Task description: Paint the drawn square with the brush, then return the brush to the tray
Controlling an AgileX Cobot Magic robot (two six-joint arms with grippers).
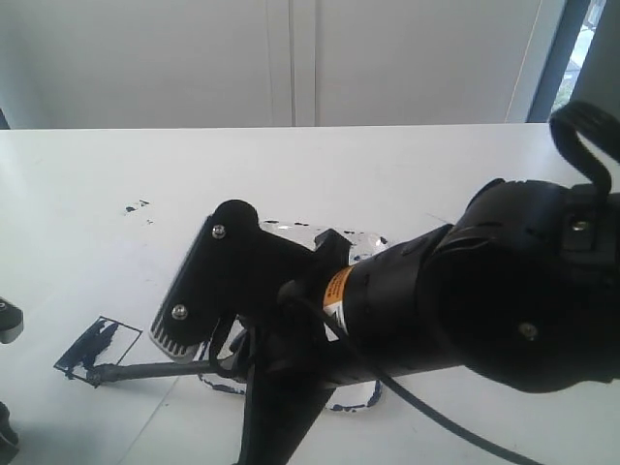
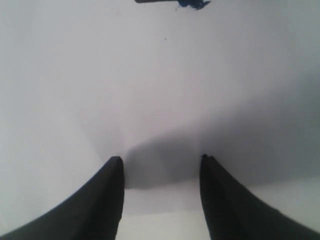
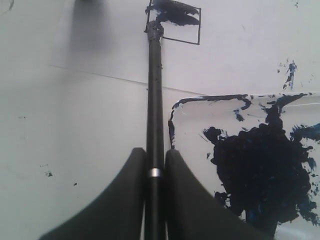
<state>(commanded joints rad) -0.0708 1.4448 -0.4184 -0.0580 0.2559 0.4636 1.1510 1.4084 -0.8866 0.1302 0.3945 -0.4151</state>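
Right wrist view first — we see the right gripper clamped on the brush, its two fingers pressed against the shaft from either side, right at a silver band. The tip sits inside the square, at one corner. We judge the painting partly done: a dark streak covers one band of the square, and the rest inside the thin outline is bare white. So the fill is left to finish, and after that the brush has to go into the tray — a step not yet begun. The tray lies just beside the shaft, near the square, with a big dark blot in it and splatters along its rim.

The left gripper hangs over blank white surface, fingers apart, nothing between them.

In the exterior view the right arm blocks most of the tray. The table is white and matte, with a few stray specks of paint apart from the square. A paper sheet carries the square, and its edge shows as a faint line. Behind, we get a plain pale wall and a strip of window at the far right.
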